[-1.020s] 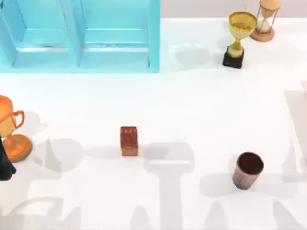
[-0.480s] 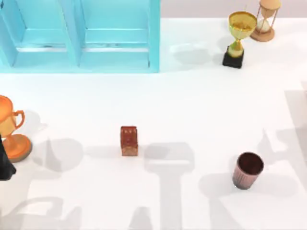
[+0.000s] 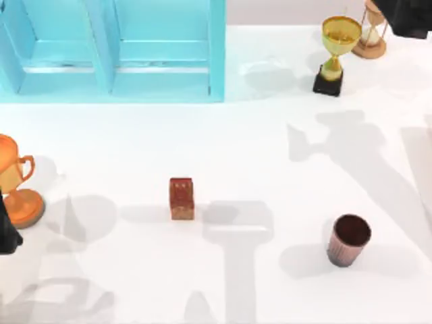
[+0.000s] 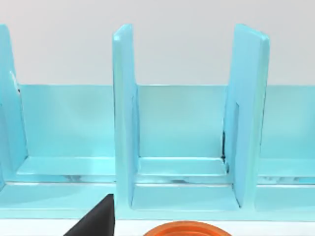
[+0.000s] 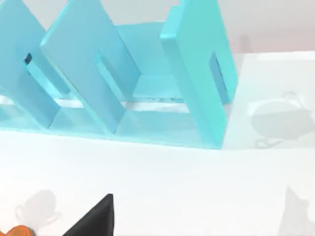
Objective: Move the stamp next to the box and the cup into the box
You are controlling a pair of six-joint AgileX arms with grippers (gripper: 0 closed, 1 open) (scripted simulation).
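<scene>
White tabletop, turquoise compartmented box along its far-left edge; stamp upright near centre, well apart from the box, cup upright toward the near right, neither yet handled. Left arm parked at left edge beside an orange trophy; right arm at far-right corner, fingers of both unreadable. Judgement: approach stage only — next move calls for descending squarely over one object.

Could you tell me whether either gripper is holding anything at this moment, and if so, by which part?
Nothing is held. The stamp and the cup stand free on the table, with both arms away at the top view's edges.
</scene>
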